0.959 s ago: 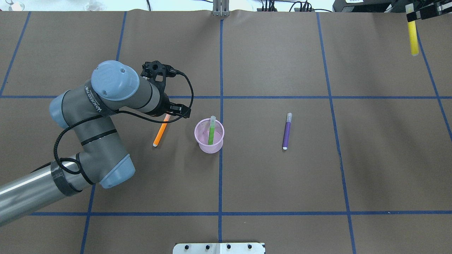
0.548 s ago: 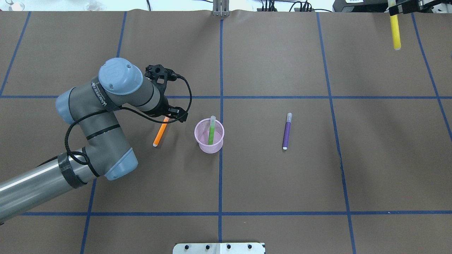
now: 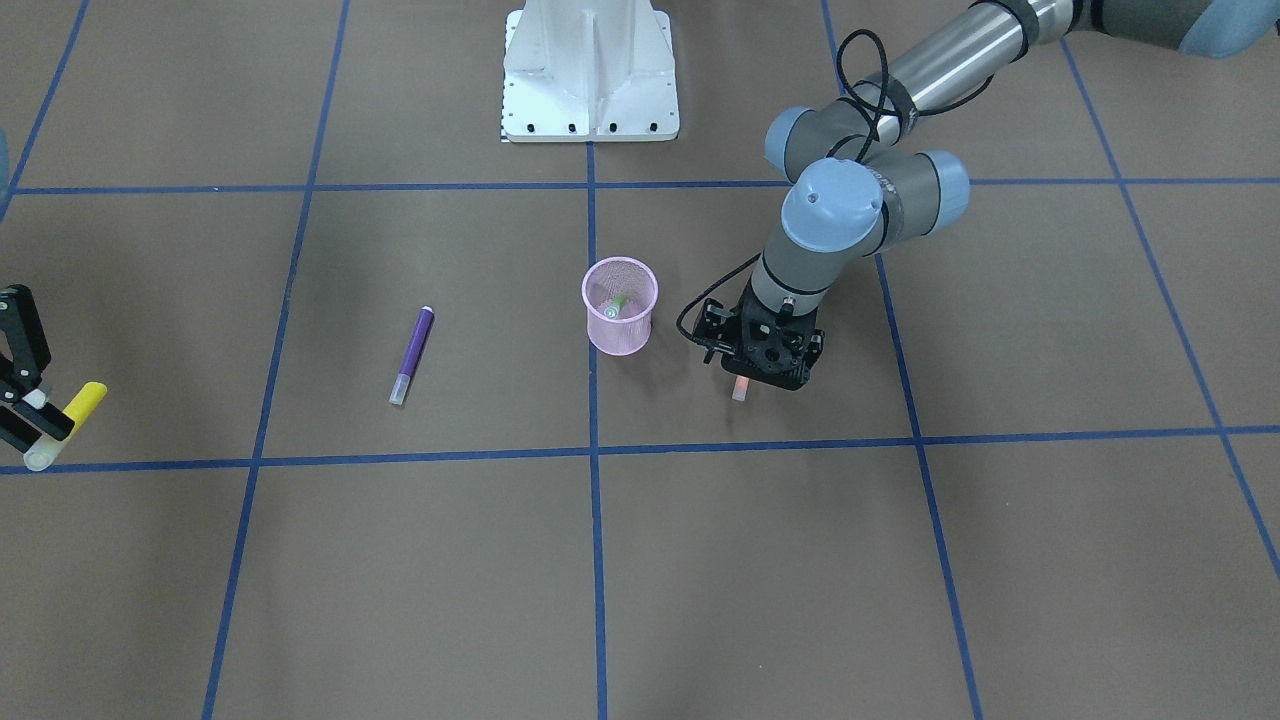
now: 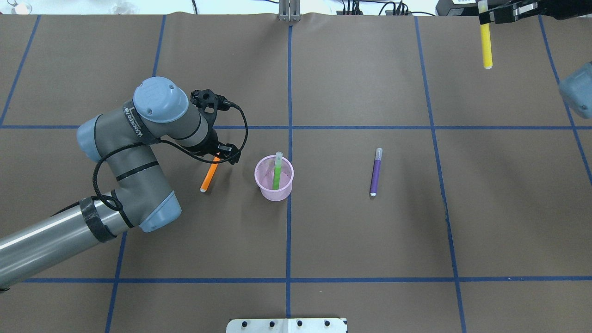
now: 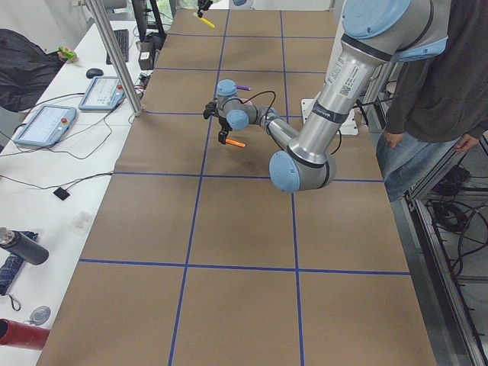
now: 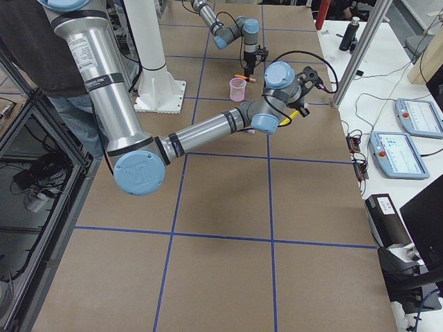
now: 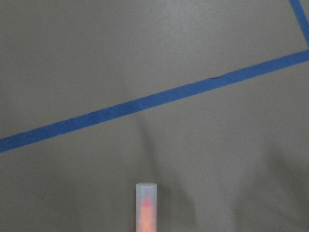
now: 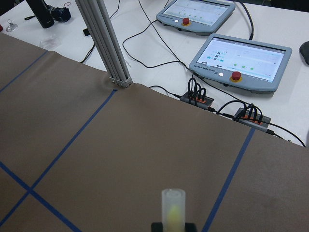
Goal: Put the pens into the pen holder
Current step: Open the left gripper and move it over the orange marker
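The pink mesh pen holder (image 4: 273,193) stands upright mid-table with a green pen (image 4: 276,175) leaning inside it. An orange pen (image 4: 209,178) lies flat to its left. My left gripper (image 4: 221,155) is low over that pen's cap end (image 7: 146,205); no fingers show in the wrist view, so its jaws stand apart, open. A purple pen (image 4: 375,175) lies alone to the holder's right. My right gripper (image 4: 484,19) is shut on a yellow pen (image 4: 486,46), held above the far right edge of the table. The yellow pen also shows in the front view (image 3: 78,405).
The robot's white base plate (image 4: 286,325) sits at the near edge. An aluminium post (image 4: 289,11) stands at the far edge, with cables and two operator panels (image 8: 241,60) beyond it. A person stands beside the table (image 5: 427,91).
My left arm has shifted a little, bringing the gripper closer over the orange pen's cap end. My right gripper has carried the yellow pen leftward along the far edge. The pens on the table have not moved.
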Robot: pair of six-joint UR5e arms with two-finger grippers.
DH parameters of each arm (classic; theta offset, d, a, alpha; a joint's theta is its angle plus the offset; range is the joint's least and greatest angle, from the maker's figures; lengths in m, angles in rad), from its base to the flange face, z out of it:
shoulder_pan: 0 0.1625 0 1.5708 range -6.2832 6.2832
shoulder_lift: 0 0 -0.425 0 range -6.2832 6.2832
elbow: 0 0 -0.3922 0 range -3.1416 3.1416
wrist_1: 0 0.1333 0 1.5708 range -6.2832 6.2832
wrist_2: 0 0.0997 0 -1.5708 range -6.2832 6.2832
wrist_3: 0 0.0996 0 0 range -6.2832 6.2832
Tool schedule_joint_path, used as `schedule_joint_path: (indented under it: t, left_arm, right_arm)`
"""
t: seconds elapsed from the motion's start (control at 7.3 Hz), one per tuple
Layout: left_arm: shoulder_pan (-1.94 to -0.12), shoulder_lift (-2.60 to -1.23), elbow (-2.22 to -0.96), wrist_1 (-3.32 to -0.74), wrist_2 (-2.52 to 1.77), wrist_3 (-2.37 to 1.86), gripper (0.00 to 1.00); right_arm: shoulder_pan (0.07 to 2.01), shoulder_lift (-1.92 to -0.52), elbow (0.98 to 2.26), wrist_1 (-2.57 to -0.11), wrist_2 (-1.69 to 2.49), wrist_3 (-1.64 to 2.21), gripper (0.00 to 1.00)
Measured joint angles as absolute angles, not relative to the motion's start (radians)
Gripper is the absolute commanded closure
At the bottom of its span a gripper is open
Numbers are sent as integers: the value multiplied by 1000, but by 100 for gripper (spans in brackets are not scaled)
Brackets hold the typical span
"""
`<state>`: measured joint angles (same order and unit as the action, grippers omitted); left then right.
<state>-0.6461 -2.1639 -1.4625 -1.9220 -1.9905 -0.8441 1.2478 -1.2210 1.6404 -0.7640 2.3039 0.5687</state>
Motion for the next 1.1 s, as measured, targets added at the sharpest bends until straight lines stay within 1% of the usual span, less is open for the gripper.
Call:
schedule_joint_path:
  t: [0.14, 0.27, 0.82, 0.96, 1.1]
  left_arm:
    - [-646, -2169, -1455, -1922, -1991, -844, 50]
    - [-646, -2175, -1451, -1921, -1991, -844, 61]
    - [-646, -2181, -1434, -1922, -1991, -843, 62]
    - [-646, -2181, -1432, -1922, -1991, -843, 77]
    - [-646, -2181, -1432, -1922, -1991, -843, 100]
  right_arm:
    - [1240, -1218, 1640, -761, 2302, 571, 100]
    - [1237, -1216, 1638, -760, 2301, 572, 100]
    - [1235, -1214, 1635, -759, 2299, 572, 100]
    - [1235, -1214, 1634, -759, 2296, 572, 100]
    - [1235, -1214, 1634, -759, 2293, 572, 100]
